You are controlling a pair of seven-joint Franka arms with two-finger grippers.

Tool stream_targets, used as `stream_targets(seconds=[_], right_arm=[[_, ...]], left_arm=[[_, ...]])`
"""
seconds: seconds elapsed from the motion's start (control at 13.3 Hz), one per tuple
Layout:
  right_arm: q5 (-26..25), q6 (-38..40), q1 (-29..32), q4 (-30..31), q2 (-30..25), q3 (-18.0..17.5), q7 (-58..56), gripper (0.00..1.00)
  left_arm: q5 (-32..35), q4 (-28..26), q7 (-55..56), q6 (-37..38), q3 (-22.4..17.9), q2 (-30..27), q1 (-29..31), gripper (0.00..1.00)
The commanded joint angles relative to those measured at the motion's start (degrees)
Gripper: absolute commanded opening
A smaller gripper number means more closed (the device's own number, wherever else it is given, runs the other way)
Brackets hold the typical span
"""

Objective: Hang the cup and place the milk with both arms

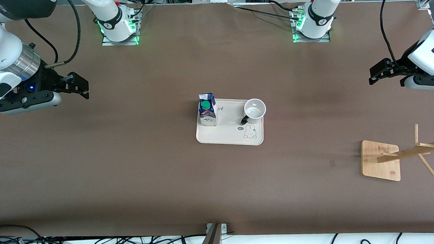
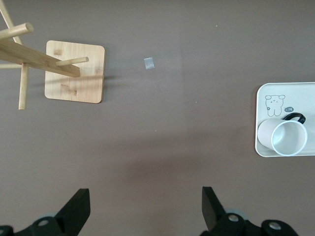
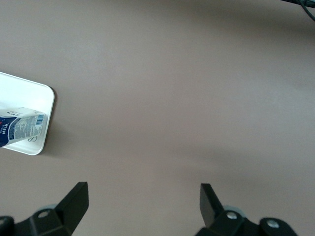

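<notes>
The white cup (image 1: 255, 111) with a black handle stands upright on a white tray (image 1: 229, 135) mid-table. It also shows in the left wrist view (image 2: 287, 137). The blue and white milk carton (image 1: 207, 110) with a green cap stands on the same tray, toward the right arm's end. Its edge shows in the right wrist view (image 3: 22, 128). My left gripper (image 1: 377, 73) hangs open and empty above bare table at the left arm's end. It shows open in its wrist view (image 2: 145, 206). My right gripper (image 1: 79, 87) hangs open and empty above bare table at the right arm's end, open in its wrist view (image 3: 143, 204).
A wooden cup rack (image 1: 406, 155) with pegs on a square base (image 2: 75, 72) stands toward the left arm's end, nearer the front camera than the tray. A small pale mark (image 2: 149, 63) lies on the brown tabletop near it. Cables run along the table's front edge.
</notes>
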State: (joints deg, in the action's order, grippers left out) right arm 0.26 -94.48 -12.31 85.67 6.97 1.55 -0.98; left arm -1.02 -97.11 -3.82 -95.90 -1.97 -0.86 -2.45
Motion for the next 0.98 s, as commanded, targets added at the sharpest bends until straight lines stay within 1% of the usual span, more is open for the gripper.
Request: stream_targets(seconds=[0.0,0.75,0.83,0.9], right_arm=[[0.3,-0.1,-0.2,0.8,-1.0,-0.2,0.9,1.0],[0.8,-0.4,-0.7,-0.2,-0.6,-0.4,0.8,1.0],[1.5,-2.6,-0.6,0.1,0.8,-0.5,0.0,1.0],[1.7,-3.2,-0.9,-0.3,2.5,-0.5,-0.3,1.0]], left_arm=[[-0.2,2.2,-0.5,1.6,-0.1,0.9,-0.4,1.0],[-0.2,2.2,-0.4,1.9,-0.1,0.9,-0.4,1.0],[-0.2,2.2,-0.5,1.9,-0.1,1.0,-0.4,1.0],[-0.2,2.2,-0.5,2.0,-0.1,0.9,-0.4,1.0]])
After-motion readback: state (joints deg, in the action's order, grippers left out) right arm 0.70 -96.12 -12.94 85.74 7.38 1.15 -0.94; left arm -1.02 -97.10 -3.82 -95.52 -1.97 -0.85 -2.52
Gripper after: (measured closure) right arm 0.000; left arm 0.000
